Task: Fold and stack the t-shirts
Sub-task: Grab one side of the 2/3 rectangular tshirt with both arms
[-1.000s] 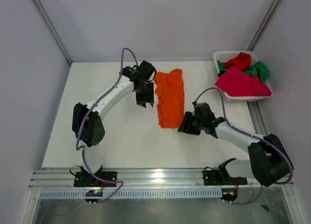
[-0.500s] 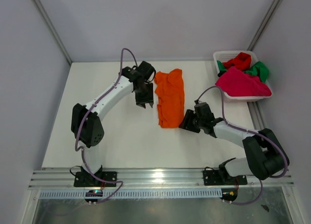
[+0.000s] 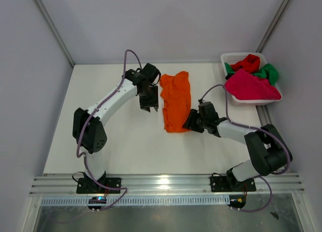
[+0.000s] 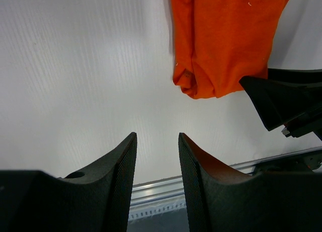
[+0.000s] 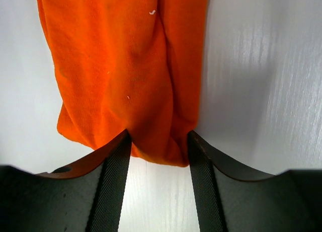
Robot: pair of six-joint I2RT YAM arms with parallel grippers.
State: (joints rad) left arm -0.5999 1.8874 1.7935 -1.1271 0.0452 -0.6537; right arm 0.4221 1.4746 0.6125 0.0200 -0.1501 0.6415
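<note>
Now the orange t-shirt [image 3: 176, 101] lies centrally, near hem between parted fingers of the right gripper [image 5: 158, 136], seemingly unpinched; close squarely over every layer before folding. Leftward, the left gripper [image 4: 157, 137] hovers parted, empty.

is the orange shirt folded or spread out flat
Folded lengthwise: the orange shirt lies as a narrow strip, its near end showing doubled layers.

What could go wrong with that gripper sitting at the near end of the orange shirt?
1. The right gripper, open, straddles only the bunched near end of the orange shirt; it might pinch just one layer, and the fold could fall open.
2. The left gripper hangs open over the table beside the shirt, so a one-sided pull may drag or skew it.
</note>
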